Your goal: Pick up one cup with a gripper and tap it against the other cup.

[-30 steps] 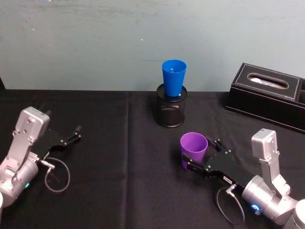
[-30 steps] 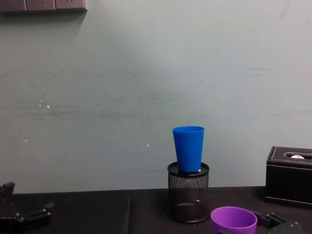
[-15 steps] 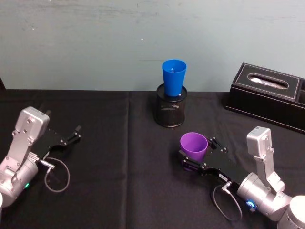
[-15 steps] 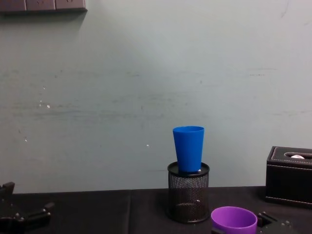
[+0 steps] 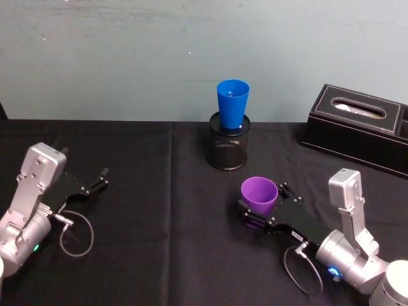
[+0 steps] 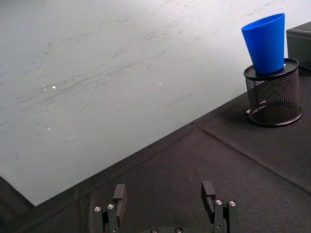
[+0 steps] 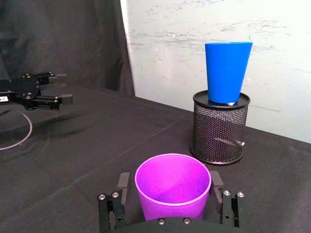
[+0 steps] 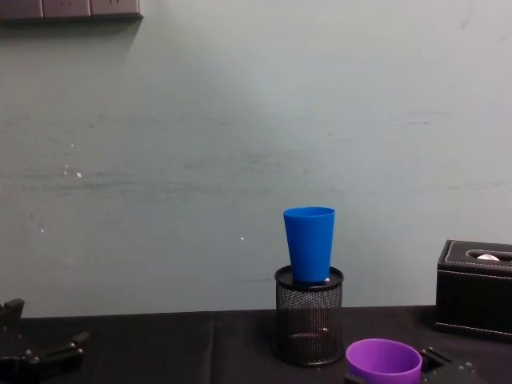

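Well to the left of the wire-mesh pen holder, the left gripper lies low over the black cloth. Its jaws are spread wide and have nothing between them. In the chest view its body is cut off at the lower corner, so little more than a fingertip shows there.

The blue cup stands on the pen holder, mouth up and long axis vertical. Its narrow base rests on the holder's closed top, in plain view. It does not reach the holder's bottom.

In front of the pen holder and a little to its right, apart from it, the purple cup stands on the cloth. It is upright with its open mouth up, its axis vertical and its body tapering toward the base. In the chest view only its rim and upper wall show, as the frame edge cuts off the rest. In the right wrist view the gripper's body hides its base.

The right gripper reaches toward the pen holder. Its jaws are wide apart, one on each side of the purple cup and close against its wall. Whether they press on it is hard to tell.

Far right of the pen holder, by the wall, sits a black box, partly cut off by the frame edge.
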`<action>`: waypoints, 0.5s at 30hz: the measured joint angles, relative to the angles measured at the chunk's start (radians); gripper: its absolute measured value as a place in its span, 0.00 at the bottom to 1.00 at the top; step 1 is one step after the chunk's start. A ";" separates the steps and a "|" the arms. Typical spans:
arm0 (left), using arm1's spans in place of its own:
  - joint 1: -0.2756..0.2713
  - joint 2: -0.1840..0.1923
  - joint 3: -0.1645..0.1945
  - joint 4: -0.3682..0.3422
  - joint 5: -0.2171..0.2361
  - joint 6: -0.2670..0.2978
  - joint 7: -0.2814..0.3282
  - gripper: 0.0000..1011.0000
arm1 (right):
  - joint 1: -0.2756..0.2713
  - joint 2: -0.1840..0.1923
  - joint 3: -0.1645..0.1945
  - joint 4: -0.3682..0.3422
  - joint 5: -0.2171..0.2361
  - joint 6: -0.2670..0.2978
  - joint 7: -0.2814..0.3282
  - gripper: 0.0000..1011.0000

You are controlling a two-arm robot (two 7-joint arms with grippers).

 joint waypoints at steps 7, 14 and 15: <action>0.000 0.000 0.000 0.000 0.000 0.000 0.000 1.00 | -0.001 0.001 0.000 -0.002 0.000 0.002 0.000 0.99; 0.000 0.000 0.000 0.000 0.000 0.000 0.000 1.00 | -0.001 0.001 0.000 -0.003 0.000 0.003 0.000 0.83; 0.000 0.000 0.000 0.000 0.000 0.000 0.000 1.00 | -0.001 0.001 0.000 -0.003 0.000 0.003 0.000 0.81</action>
